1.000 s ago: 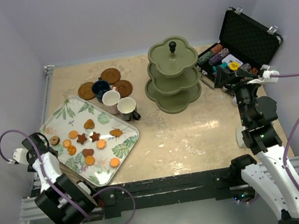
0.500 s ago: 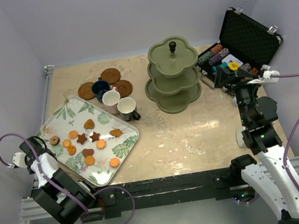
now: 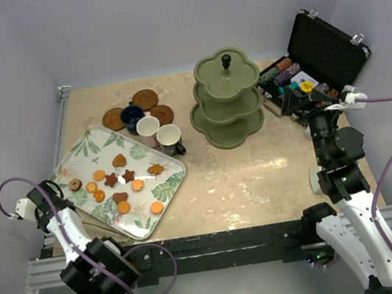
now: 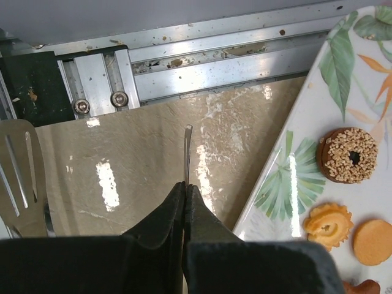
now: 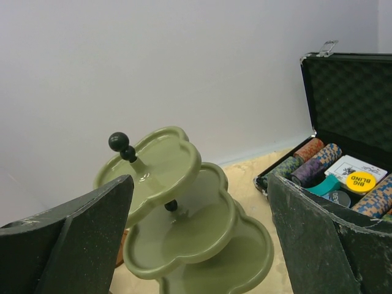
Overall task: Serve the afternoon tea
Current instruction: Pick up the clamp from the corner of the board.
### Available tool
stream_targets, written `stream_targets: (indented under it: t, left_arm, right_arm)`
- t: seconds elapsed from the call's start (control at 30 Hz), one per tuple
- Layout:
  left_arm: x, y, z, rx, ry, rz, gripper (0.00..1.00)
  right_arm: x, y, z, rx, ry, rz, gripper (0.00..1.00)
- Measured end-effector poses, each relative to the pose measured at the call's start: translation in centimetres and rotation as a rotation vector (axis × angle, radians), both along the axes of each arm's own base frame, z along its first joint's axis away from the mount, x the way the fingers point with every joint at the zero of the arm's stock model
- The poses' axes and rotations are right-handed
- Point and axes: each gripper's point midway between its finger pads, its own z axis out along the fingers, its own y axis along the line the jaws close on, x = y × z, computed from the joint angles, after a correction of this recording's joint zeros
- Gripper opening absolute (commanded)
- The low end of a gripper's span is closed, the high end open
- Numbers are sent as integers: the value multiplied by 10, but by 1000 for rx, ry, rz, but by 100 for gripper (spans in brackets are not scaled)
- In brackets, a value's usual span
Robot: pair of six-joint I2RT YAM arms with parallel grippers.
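Observation:
Small orange and brown biscuits lie on the leaf-patterned tray. Up close are a nut-topped ring biscuit and a frilled orange biscuit. A navy cup, a pinkish-white cup and a cream cup stand by three brown saucers. The olive-green three-tier stand holds nothing. My left gripper is shut on a thin metal strip, seen edge-on, just left of the tray. My right gripper hangs open, facing the stand.
An open black case of poker chips sits at the back right, under the right arm. A slotted metal spatula blade lies left of my left gripper. The aluminium frame rail runs along the table's near edge.
My left gripper has closed onto the thin metal strip and its arm has shifted. The tray with its biscuits has slid slightly right and away, and the two nearer cups have moved with it.

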Motion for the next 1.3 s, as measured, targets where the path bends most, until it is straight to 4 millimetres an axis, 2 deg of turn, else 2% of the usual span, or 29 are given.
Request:
stream_targets:
  t: [0.27,0.5,0.63,0.67,0.73,0.87,0.97,1.03,1.07,1.2,1.3]
  left_arm:
    - [12,-13,14,45,-15,-89,0]
    - [32,-26,46,95,-49,-179,0]
    - [39,-30,56,93,-74,-199,0]
    - [41,-32,58,85,-80,-208,0]
    - [43,-36,61,73,-94,-220,0]
    - [52,-49,69,51,-130,-267,0]
    - [60,-55,81,60,-160,-297,0]
    - [66,-59,93,72,-198,-310,0]
    - [69,-62,97,76,-216,-319,0]
    - [85,-79,104,69,-239,-387,0]
    - [96,-96,100,50,-225,-445,0]
  right_arm:
    - [1,0,-1,-1,3,0,95]
    - [1,0,-1,-1,4,-1,95]
    - [1,0,-1,-4,4,0,93]
    - [2,1,-2,-6,6,1,90]
    - [3,5,-2,-26,9,23,89]
    - [12,28,3,-79,14,135,82]
    - [17,55,17,-93,0,229,83]
    - [21,85,26,-89,-2,284,84]
    - [13,119,29,-91,-5,379,84]
    - [-5,218,33,-102,19,580,84]
    - [-18,284,19,-132,66,667,85]
